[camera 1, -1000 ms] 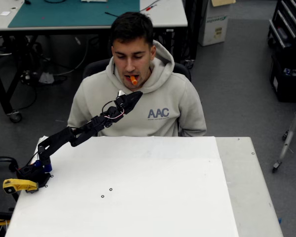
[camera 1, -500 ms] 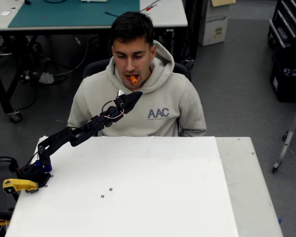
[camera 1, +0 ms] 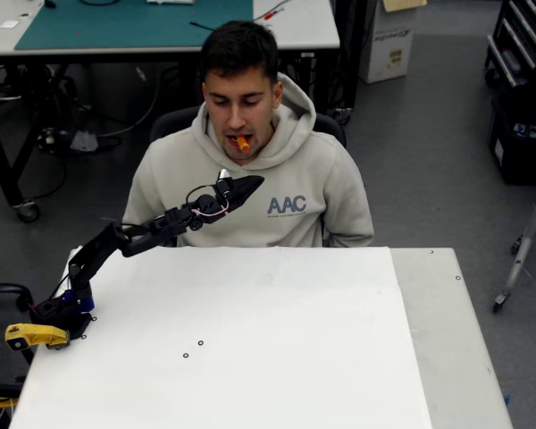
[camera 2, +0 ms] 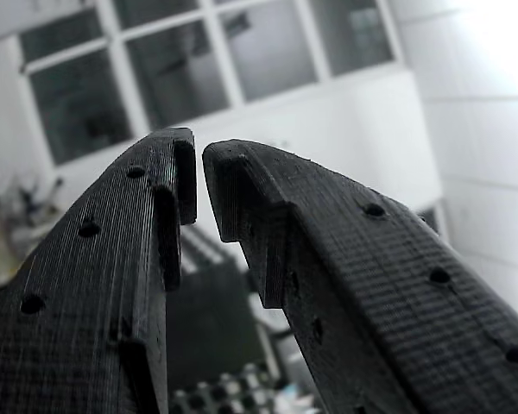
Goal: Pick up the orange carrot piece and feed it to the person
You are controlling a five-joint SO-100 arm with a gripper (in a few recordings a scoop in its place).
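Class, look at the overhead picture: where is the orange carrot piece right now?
In the overhead view, the orange carrot piece sits in the person's mouth, just above the gripper, apart from it.

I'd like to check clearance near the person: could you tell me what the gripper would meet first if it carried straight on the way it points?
In the overhead view the gripper points right and slightly up, so it would probably meet the person's hoodie first, though depth is unclear.
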